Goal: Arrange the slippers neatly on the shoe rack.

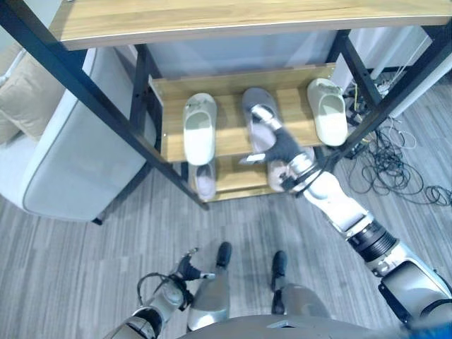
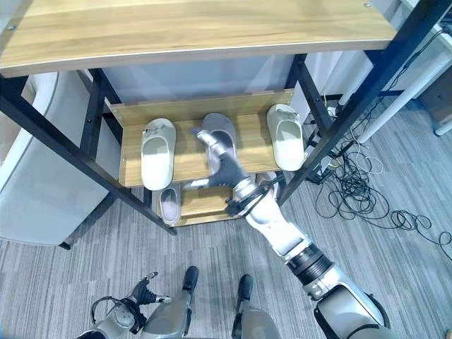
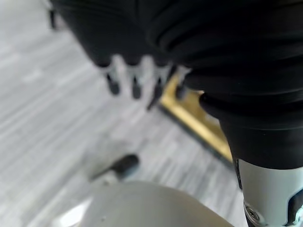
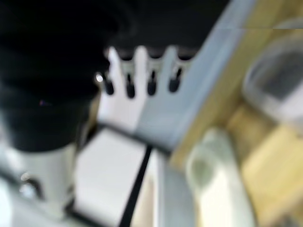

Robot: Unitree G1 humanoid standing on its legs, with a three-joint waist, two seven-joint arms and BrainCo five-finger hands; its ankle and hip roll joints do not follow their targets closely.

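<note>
1. You reached the right hand (image 2: 224, 168) into the shoe rack (image 2: 127, 145), over its middle wooden shelf.
2. Its fingers (image 4: 140, 71) looked straight and held nothing in the right wrist view.
3. The hand sat over the grey slipper (image 2: 220, 131) in the middle of that shelf. You could not tell if it touched the slipper.
4. A white slipper (image 2: 157, 152) lay to the left of the grey one, a little apart.
5. Another white slipper (image 2: 287, 136) lay at the right end of the same shelf.
6. One more grey slipper (image 2: 169, 203) peeked out on the lower shelf, under the left white one.
7. Your left hand (image 1: 186, 269) hung low over the grey floor (image 1: 85, 268), near the robot, with its fingers (image 3: 134, 75) straight and empty.
8. A pale sofa (image 1: 63, 155) stood left of the rack.
</note>
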